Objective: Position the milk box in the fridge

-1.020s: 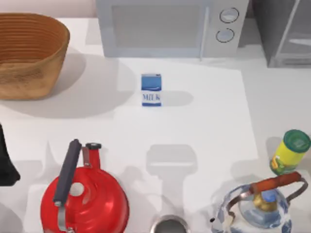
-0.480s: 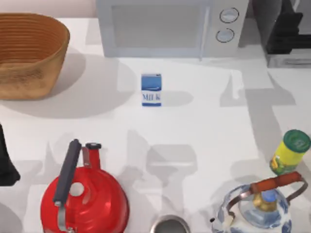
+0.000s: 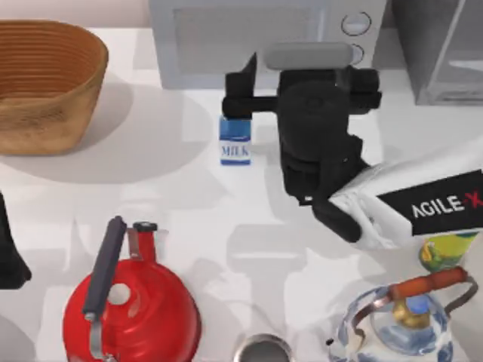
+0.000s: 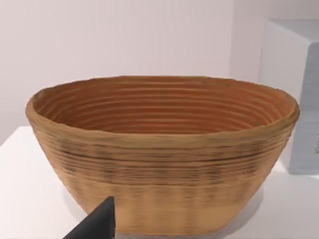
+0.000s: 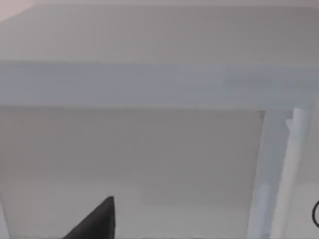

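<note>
My right hand (image 3: 240,94) hangs over the middle of the counter (image 3: 324,188), its dark fingers (image 3: 243,104) reaching out past the milk box (image 3: 235,143). The carton stands upright to the left of that hand, just in front of the microwave (image 3: 256,41); whether the fingers already touch it I cannot tell, and whether they are spread or closed I cannot tell either. The fridge (image 3: 441,49) sits well off to the far side of my wrist, in the back corner, its light-framed door panel (image 3: 460,56) facing the counter.

To do this grasp well, I judge I should centre the carton between the fingers, come down square to its narrow sides and pinch below the blue top, so that it does not tip or skate away on the smooth white surface. The microwave is close behind the fingertips, so there is little room to overshoot.

My wrist camera looks straight onto the microwave's pale front and door handle (image 5: 291,164). Nearer my forearm stand a yellow green-lidded bottle (image 3: 445,253) and a blue-and-white kettle (image 3: 404,324); the carry toward the fridge should pass above them.

My left hand (image 4: 97,224) is parked facing the wicker basket (image 4: 159,149)
</note>
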{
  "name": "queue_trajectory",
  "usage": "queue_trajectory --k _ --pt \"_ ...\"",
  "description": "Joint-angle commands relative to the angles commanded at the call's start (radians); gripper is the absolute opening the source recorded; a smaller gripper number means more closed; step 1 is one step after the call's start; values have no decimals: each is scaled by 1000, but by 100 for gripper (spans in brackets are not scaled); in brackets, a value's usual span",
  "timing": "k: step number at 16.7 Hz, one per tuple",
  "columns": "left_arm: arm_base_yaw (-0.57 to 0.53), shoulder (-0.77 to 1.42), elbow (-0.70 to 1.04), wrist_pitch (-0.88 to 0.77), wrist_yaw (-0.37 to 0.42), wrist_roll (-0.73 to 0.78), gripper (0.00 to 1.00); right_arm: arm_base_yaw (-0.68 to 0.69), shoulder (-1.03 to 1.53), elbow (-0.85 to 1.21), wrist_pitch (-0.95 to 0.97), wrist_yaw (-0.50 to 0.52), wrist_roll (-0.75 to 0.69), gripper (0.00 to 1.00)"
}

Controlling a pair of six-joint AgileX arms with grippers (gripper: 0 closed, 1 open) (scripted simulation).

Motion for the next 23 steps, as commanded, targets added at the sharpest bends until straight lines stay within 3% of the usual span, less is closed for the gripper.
queue_trajectory --k 5,9,16,23 --pt "0 0 0 0 0 0 100 109 367 164 136 134 39 100" --pt "0 0 0 0 0 0 100 148 488 224 188 182 65 100" --pt "0 0 0 0 0 0 100 140 499 239 184 176 65 100" --pt "0 0 0 0 0 0 100 71 578 401 117 108 46 100"
